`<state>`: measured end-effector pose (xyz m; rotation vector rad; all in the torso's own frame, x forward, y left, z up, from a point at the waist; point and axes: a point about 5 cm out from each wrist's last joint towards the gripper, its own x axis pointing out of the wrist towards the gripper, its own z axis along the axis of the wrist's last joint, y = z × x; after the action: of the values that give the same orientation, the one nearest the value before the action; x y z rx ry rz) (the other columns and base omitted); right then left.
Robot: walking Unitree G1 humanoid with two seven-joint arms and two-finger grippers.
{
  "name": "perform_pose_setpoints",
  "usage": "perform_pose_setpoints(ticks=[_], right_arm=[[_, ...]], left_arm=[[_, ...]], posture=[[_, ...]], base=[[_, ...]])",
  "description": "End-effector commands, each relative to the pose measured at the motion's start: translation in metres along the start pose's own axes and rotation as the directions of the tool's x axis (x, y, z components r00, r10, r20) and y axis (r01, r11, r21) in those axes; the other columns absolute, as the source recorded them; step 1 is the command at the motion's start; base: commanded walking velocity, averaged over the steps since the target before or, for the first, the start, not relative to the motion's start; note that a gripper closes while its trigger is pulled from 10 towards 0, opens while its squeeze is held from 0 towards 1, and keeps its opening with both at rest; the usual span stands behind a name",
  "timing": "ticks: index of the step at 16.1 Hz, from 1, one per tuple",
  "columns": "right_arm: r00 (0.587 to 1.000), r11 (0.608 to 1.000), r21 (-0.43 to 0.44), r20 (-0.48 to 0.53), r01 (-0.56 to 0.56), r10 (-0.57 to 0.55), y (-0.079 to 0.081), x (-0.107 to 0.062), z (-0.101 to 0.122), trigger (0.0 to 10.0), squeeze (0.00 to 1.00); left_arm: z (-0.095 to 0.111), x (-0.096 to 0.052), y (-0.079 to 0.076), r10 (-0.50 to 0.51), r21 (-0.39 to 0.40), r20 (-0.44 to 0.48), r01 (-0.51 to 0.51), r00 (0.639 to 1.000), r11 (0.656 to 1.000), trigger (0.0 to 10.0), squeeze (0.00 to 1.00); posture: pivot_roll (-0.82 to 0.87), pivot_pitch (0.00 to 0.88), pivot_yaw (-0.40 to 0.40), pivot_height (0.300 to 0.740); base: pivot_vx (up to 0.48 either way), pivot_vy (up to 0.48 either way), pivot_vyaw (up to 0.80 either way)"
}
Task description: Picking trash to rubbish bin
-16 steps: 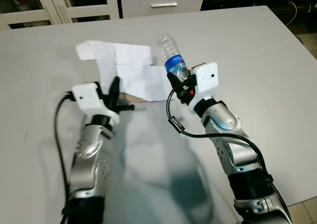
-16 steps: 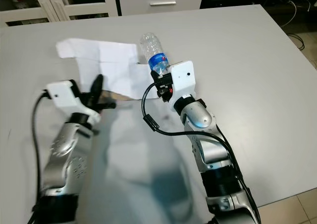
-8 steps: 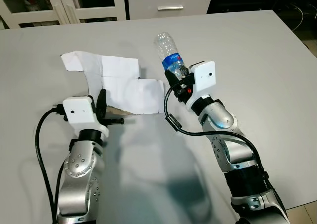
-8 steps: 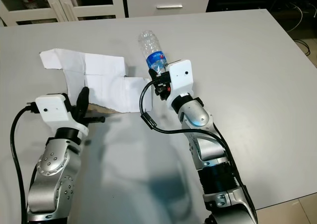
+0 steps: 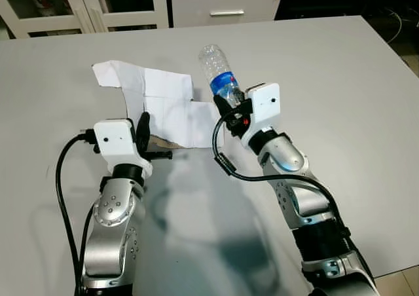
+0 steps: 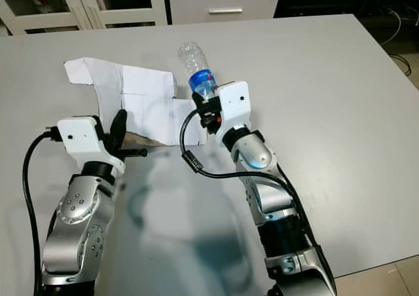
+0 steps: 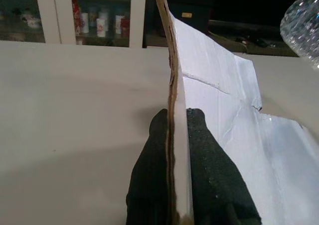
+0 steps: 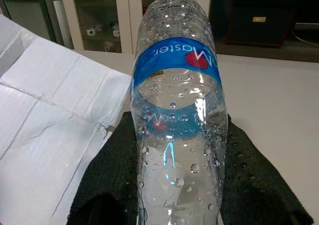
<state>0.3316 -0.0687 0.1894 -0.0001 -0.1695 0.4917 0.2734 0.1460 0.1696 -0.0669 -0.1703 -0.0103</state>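
Your robot stands at a grey table (image 5: 340, 80) with both pieces of trash already in hand and the drop-off yet to come. The right gripper (image 5: 230, 106) is closed around the lower body of a clear plastic bottle (image 5: 217, 74) with a blue label; the bottle tilts up and away from the wrist, lifted off the tabletop, and in the right wrist view its beaded wall (image 8: 178, 125) sits snug between the two black fingers (image 8: 256, 170). The left gripper (image 5: 145, 135) is pinched shut on the near edge of a flattened white cardboard sheet (image 5: 163, 99); the left wrist view shows the sheet edge-on (image 7: 175, 135), brown on one face and white on the other, clamped between the two pads (image 7: 147, 185). How much of the far end of the sheet rests on the table cannot be told from the head views.

White cabinets with glass doors (image 5: 85, 4) and a drawer front (image 5: 226, 8) line the far side of the room beyond the table.

As a judgement, the picking half of the job looks done: you have both items secured. What remains is the carry and the release into a rubbish bin, so expect a turn or a walk to find one, with the broad sheet the more awkward load
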Motion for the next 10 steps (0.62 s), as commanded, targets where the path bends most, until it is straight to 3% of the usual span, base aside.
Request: perform_pose_setpoints(ticks=[1,10], right_arm=[[1.0,1.0,-0.007,0.002,0.005,-0.005,-0.0014,-0.0012,-0.0017,10.0,0.0],[1.0,1.0,-0.002,0.014,0.008,-0.008,0.0,0.0021,-0.0021,10.0,0.0]], left_arm=[[0.0045,-0.0014,-0.0045,-0.017,0.028,0.01,0.017,1.0,0.999,10.0,0.0],[0.0008,-0.0013,-0.0043,-0.037,0.042,-0.021,0.038,0.999,0.998,10.0,0.0]], posture=[[-0.07,0.166,-0.02,0.74],[-0.06,0.16,-0.005,0.74]], base=[[0.0,0.0,0.0],[0.0,0.0,0.0]])
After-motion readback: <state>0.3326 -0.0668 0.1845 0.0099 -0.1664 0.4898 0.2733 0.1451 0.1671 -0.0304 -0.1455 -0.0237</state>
